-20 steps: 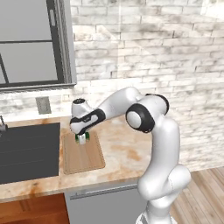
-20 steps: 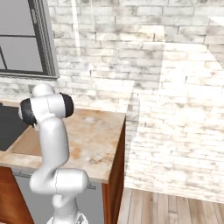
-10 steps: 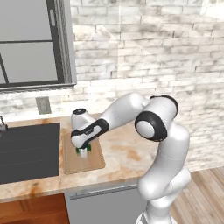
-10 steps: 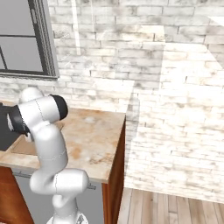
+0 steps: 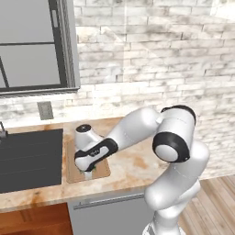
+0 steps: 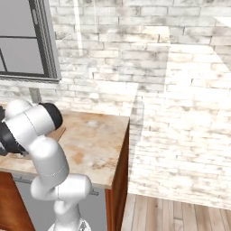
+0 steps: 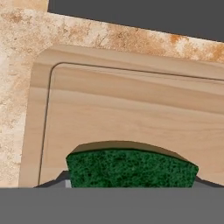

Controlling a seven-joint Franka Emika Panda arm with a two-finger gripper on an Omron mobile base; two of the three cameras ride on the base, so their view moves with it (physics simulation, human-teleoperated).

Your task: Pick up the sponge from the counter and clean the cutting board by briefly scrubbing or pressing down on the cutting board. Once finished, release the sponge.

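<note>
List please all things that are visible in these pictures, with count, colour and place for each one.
sponge: one, dark green top, held over the cutting board near its front end
cutting board: one, light-brown wood, on the counter beside the sink
counter: one, beige-orange mottled
sink: one, dark grey, set in the counter left of the board
window: one, dark frame, above the sink
wall outlet: one, grey, on the brick wall
arm: one, white
pincer: one, shut on the sponge

sponge [image 7: 131, 168] on cutting board [image 5: 102, 168] | sink [image 5: 30, 158] left (seemingly adjacent)
</note>
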